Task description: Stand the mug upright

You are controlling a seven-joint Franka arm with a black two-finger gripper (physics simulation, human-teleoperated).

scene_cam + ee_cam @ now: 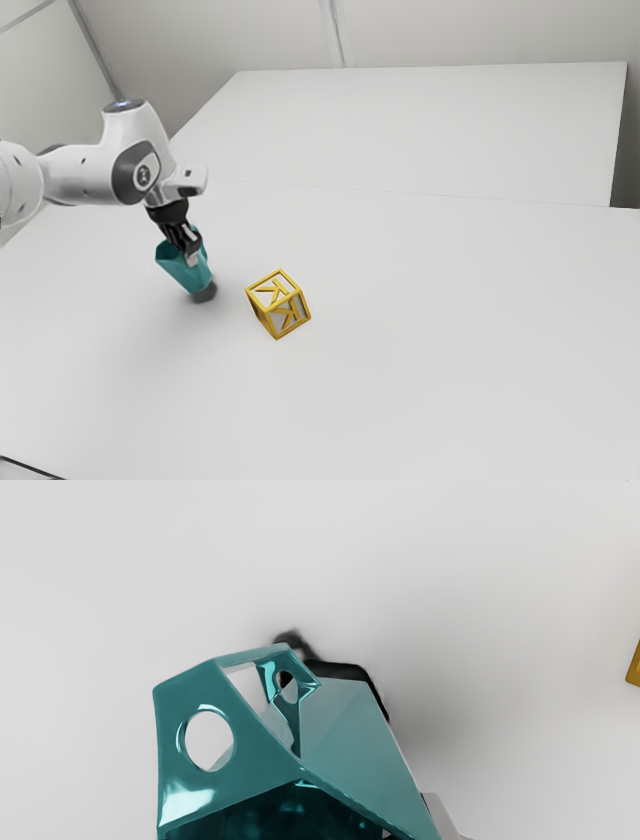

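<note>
Teal mug (188, 273) tilted, mouth up, at the exterior view's left. Gripper (190, 250) jaws clamped on its wall. Yellow block (266, 312) to the exterior view's right of it, slightly nearer.

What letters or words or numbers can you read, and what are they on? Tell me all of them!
"K": on the upper face of the yellow block.
"K": on the block's side face.
Too small to read: the round badge on the white robot arm.
No writing seen: the teal mug.
</note>
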